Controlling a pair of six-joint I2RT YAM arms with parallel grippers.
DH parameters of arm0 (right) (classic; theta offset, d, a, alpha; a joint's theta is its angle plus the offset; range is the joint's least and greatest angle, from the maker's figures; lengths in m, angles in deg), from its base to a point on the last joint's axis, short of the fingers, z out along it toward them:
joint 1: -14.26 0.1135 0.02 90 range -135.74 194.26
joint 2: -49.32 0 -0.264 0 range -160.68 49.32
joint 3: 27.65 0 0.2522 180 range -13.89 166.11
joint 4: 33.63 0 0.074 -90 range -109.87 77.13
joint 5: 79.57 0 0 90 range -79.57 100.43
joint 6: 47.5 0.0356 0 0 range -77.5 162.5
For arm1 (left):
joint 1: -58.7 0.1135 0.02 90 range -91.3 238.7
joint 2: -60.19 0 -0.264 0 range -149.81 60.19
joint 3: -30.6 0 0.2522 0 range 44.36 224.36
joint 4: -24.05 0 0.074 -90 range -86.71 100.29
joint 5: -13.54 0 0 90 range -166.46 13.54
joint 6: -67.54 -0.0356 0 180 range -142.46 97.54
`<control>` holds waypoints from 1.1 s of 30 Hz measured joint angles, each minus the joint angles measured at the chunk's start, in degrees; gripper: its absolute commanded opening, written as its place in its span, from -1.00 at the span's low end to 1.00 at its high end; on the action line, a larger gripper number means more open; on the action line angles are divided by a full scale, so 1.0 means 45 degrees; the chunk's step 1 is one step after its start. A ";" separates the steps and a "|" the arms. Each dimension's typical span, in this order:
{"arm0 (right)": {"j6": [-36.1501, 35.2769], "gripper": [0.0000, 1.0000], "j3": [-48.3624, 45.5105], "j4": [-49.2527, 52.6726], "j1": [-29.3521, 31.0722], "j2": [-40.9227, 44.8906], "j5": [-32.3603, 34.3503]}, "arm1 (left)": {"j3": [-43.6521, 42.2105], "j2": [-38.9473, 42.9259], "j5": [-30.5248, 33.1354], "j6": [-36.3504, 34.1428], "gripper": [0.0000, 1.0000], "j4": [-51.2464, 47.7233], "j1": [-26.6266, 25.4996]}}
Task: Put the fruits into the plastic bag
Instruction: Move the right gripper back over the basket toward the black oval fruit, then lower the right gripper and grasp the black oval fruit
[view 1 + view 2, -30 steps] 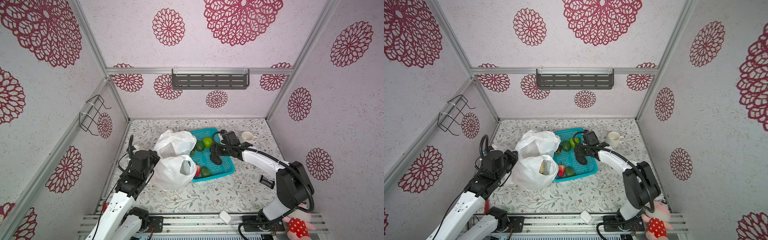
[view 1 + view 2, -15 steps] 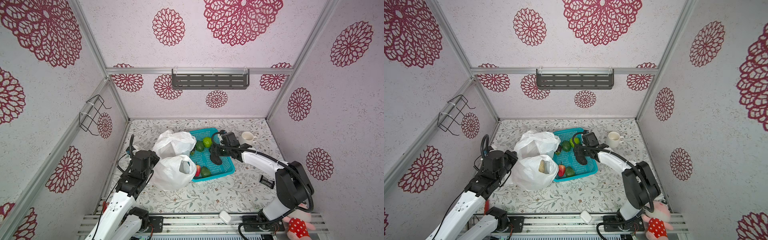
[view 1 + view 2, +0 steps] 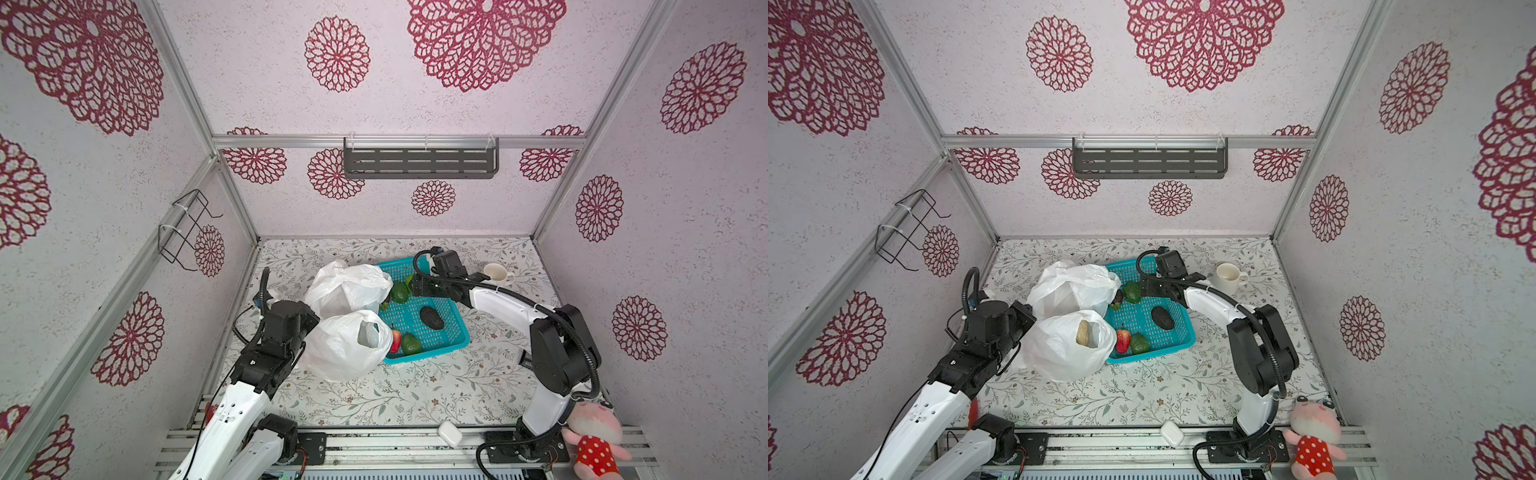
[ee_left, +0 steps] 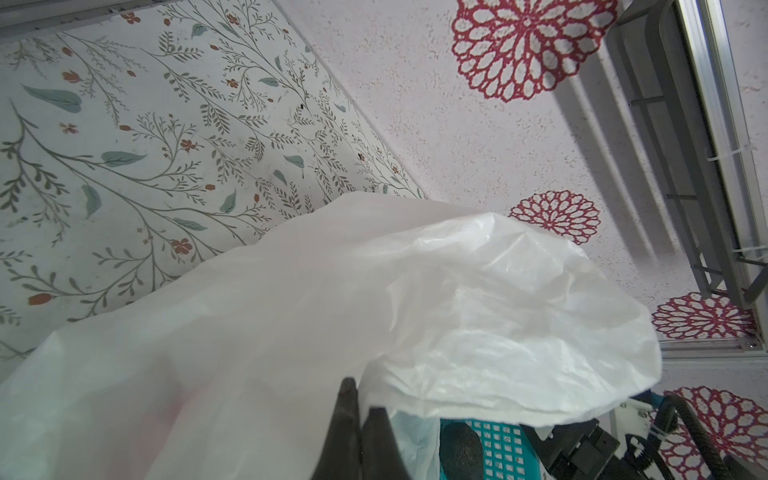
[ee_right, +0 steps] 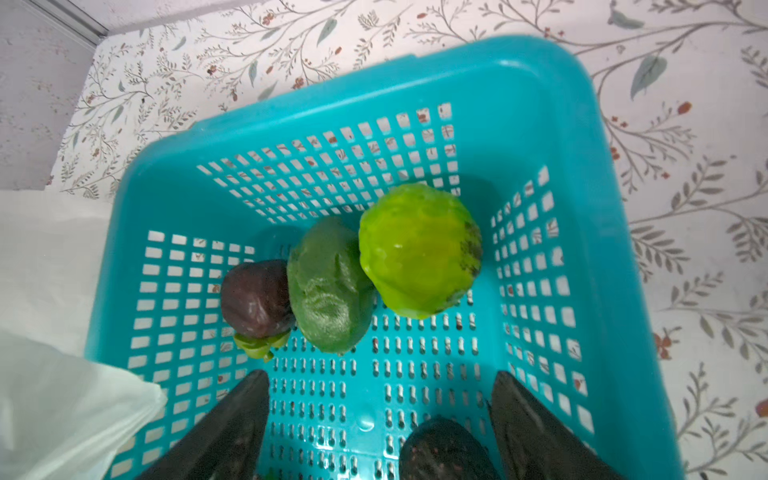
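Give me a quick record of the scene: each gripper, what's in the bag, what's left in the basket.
left gripper: shut on plastic bag
right gripper: open, empty, over basket
in bag: pale yellow fruit
in basket, back: bright green fruit, dark green fruit, purple fruit
in basket, front: red fruit, green oval fruit
in basket, middle: black oval piece

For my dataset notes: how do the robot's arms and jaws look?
The left arm and right arm have white shells, black joint housings and black ribbed cable hoses. The jaws are dark, tapered wedges.
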 measured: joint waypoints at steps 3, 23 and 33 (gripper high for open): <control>-0.0053 0.70 0.0010 -0.0019 0.0010 0.0029 -0.0044 | 0.0092 -0.0233 -0.0010 -0.0185 -1.00 0.0034 0.0000; -0.1122 0.64 -0.0452 0.1234 0.0214 0.0044 -0.0024 | 0.0471 -0.0709 0.0617 -0.0452 -1.00 -0.0102 0.0000; -0.1472 0.63 -0.0476 0.2050 0.0665 -0.0758 -0.0413 | 0.0884 -0.2055 0.0602 -0.0500 -1.00 0.0223 0.0000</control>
